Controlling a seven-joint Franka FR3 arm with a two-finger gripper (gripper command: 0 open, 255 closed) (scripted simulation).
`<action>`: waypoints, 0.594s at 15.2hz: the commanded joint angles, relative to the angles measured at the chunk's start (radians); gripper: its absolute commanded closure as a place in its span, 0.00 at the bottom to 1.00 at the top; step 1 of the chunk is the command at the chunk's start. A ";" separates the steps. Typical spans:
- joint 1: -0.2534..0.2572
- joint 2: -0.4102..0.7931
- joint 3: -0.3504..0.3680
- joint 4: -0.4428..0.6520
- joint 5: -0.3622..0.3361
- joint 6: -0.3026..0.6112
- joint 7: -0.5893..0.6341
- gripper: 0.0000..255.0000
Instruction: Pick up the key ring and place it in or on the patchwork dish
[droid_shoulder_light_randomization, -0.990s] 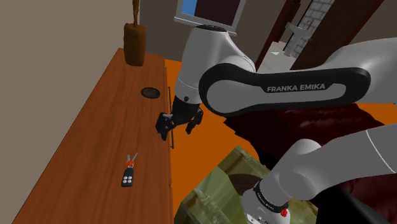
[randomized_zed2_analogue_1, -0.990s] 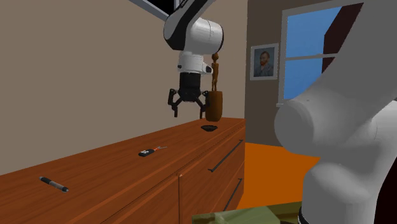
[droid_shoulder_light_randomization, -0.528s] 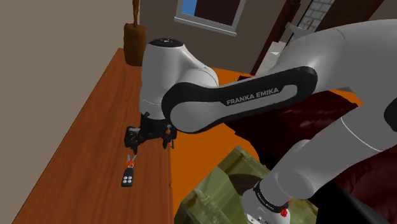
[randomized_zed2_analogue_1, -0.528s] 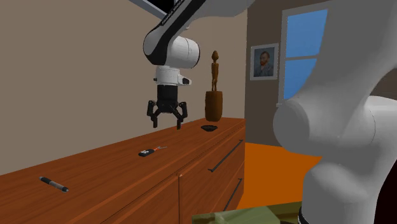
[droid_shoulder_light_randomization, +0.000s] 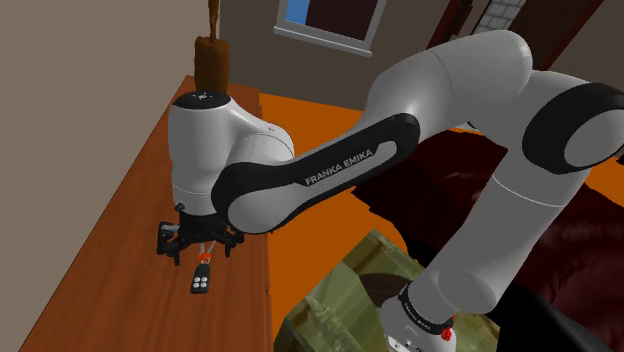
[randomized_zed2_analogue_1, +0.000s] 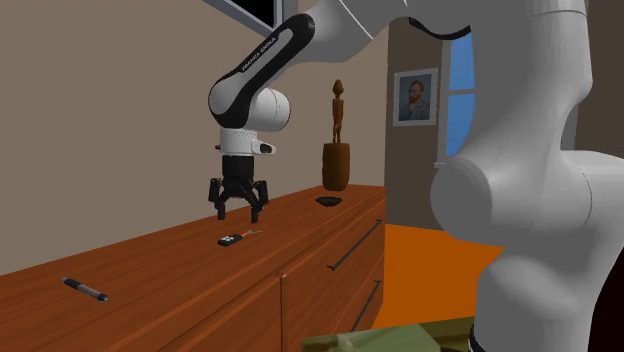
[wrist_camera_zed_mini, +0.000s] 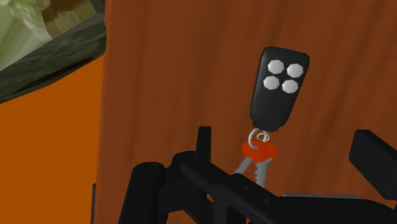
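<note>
My gripper (droid_shoulder_light_randomization: 199, 248) hangs spread just above the key ring (droid_shoulder_light_randomization: 203, 278), which lies flat on the dresser (droid_shoulder_light_randomization: 115, 235). I'd drop straight down, straddle the fob's narrow sides, pads low to the wood. The front edge is near. Bare wood runs to the dish (randomized_zed2_analogue_1: 328, 201), with the statue (randomized_zed2_analogue_1: 338, 140) close by it.

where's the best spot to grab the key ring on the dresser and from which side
Take the key ring by its black fob, probably from straight above, closing across its narrower width. It lies flat on the wooden top, and the fob is its bulkiest, straight-sided part; the ring and red-headed key look thin and loose. The open gripper hangs above it.
</note>
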 joint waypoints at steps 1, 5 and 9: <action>0.010 0.028 -0.005 -0.003 -0.024 0.024 0.020 0.00; 0.021 0.061 -0.015 -0.021 -0.054 0.066 0.041 0.00; 0.021 0.061 -0.016 -0.021 -0.054 0.066 0.041 0.00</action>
